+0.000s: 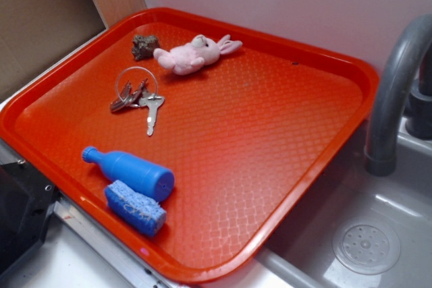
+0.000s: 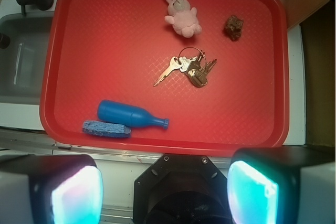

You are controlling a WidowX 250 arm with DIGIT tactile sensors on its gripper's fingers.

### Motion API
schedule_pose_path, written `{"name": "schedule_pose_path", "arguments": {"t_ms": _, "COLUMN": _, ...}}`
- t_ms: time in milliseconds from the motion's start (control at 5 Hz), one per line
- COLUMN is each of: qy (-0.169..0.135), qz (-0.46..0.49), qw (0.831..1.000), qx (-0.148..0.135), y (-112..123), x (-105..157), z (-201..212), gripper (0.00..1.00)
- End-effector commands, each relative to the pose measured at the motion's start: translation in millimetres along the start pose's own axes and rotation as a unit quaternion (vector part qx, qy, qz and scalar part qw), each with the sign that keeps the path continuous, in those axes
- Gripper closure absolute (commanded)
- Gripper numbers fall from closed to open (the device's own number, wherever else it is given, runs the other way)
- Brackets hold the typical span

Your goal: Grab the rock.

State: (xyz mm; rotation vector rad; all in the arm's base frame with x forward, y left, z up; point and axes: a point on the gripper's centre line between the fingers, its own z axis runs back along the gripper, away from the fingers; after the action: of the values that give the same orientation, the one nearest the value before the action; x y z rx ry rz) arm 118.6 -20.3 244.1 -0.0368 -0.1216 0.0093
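The rock (image 1: pixel 144 46) (image 2: pixel 233 27) is a small lumpy grey-brown stone lying near the far corner of the red tray (image 1: pixel 270 119) (image 2: pixel 105 51), beside the pink plush bunny (image 1: pixel 192 53) (image 2: pixel 181 14). My gripper (image 2: pixel 165 190) shows only in the wrist view, high above the tray's near edge and far from the rock. Its two glowing pads (image 2: pixel 76 195) stand wide apart with nothing between them. The gripper is out of the exterior view.
A bunch of silver keys (image 1: pixel 138 97) (image 2: pixel 191 69) lies mid-tray. A blue bottle (image 1: pixel 131 170) (image 2: pixel 131 115) and a blue sponge (image 1: pixel 135 208) (image 2: pixel 106 128) lie at the near edge. A grey sink (image 1: pixel 368 234) (image 2: pixel 18 61) with a faucet (image 1: pixel 395 85) adjoins the tray.
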Motion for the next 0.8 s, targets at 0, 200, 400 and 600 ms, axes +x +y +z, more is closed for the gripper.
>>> {"name": "schedule_pose_path", "arguments": {"t_ms": 0, "qy": 0.0, "qz": 0.0, "qw": 1.0, "qx": 0.0, "y": 0, "x": 0, "z": 0, "gripper": 0.0}}
{"name": "schedule_pose_path", "arguments": {"t_ms": 200, "qy": -0.05, "qz": 0.116, "qw": 0.992, "qx": -0.006, "y": 19, "x": 27, "z": -43, "gripper": 0.0}}
{"name": "schedule_pose_path", "arguments": {"t_ms": 400, "qy": -0.035, "qz": 0.19, "qw": 0.981, "qx": 0.004, "y": 57, "x": 53, "z": -84, "gripper": 0.0}}
{"name": "schedule_pose_path", "arguments": {"t_ms": 600, "qy": -0.076, "qz": 0.226, "qw": 0.971, "qx": 0.022, "y": 92, "x": 78, "z": -107, "gripper": 0.0}}
